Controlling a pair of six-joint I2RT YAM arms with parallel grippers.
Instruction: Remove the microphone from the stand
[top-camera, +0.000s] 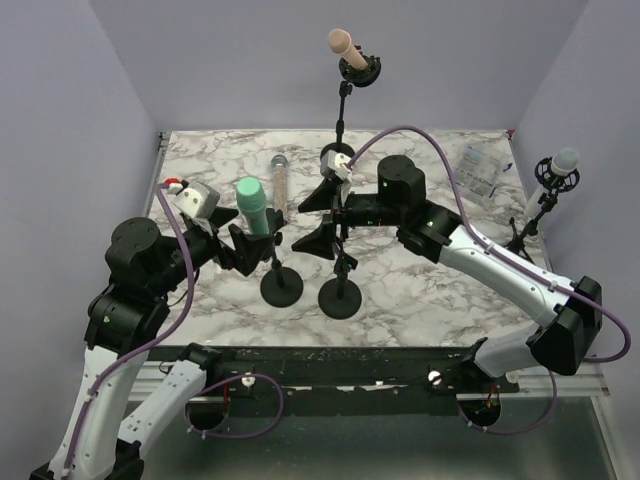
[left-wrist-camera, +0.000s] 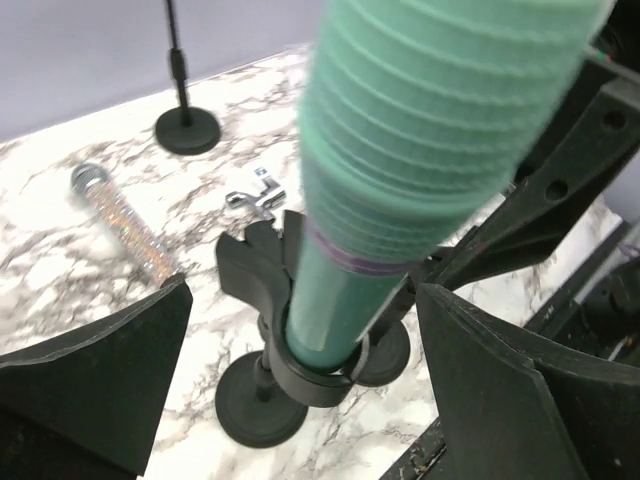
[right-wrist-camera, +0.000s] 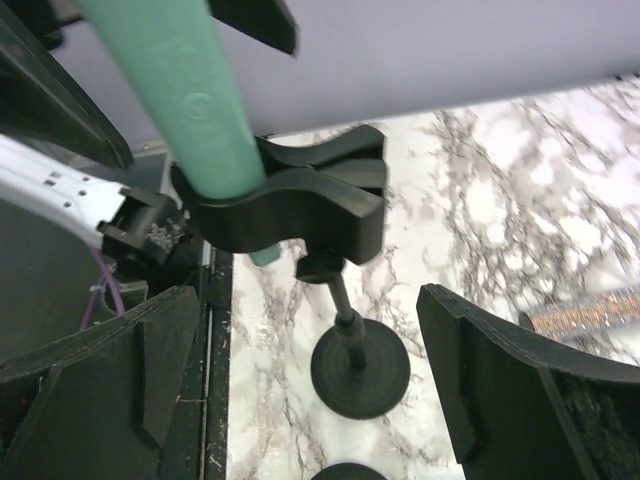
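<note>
green microphone (top-camera: 252, 204) upright in stand (top-camera: 281, 286)

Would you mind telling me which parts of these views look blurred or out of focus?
Left wrist: the green microphone head is close and blurred, its clip sharper. Right wrist: the dark fingers in the foreground are soft and shadowed. Top external: even light, sharp throughout, faint shadows on the table.
</note>
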